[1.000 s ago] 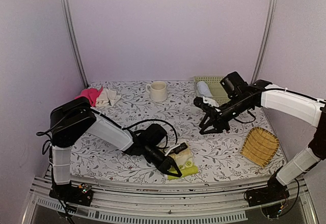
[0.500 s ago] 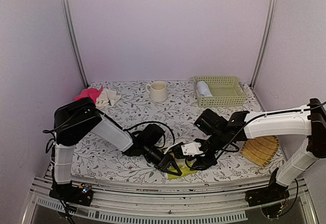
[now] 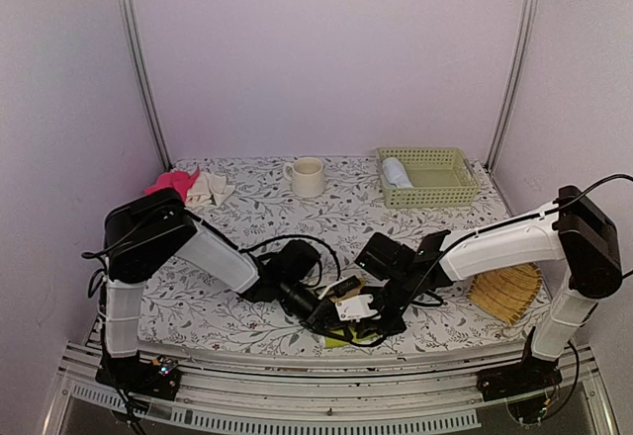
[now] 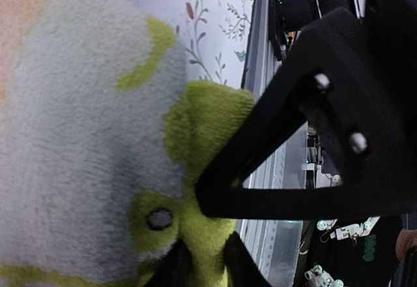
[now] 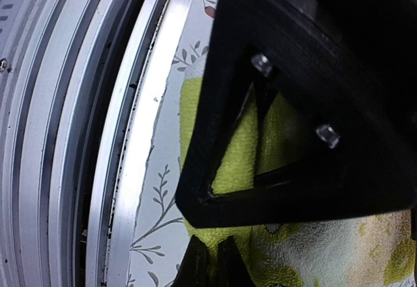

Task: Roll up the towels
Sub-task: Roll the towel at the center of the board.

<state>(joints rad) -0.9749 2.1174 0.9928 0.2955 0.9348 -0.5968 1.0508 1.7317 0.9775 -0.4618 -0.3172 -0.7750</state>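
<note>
At the near edge, just inside the rail (image 5: 98, 137), the green towel (image 4: 85, 143) lay on the table (image 3: 336, 219) under both grippers. The left gripper (image 3: 324, 318) was letting go of its green hem, the cloth still between the opening tips in the left wrist view. The right gripper (image 3: 364, 326) had come down onto the same towel from the right, almost nose to nose with the left one. A second before it had been far off by the basket, and half a second before it had only just arrived (whether it had closed on any cloth, I could not tell). From above, the towel had shown a cream fold a second before and was now only a green sliver. The left arm had hardly shifted. To the right the tray (image 3: 506, 292) lay unmoved, well apart from the towel. At the back stood the mug (image 3: 307, 176). Right of it was the basket (image 3: 440, 201), no longer half hidden by the right arm, with the blue towel (image 3: 396, 172) rolled at its left end. In the far left corner the pink cloth (image 3: 174, 184) and cream cloth (image 3: 209, 189) lay touching.
</note>
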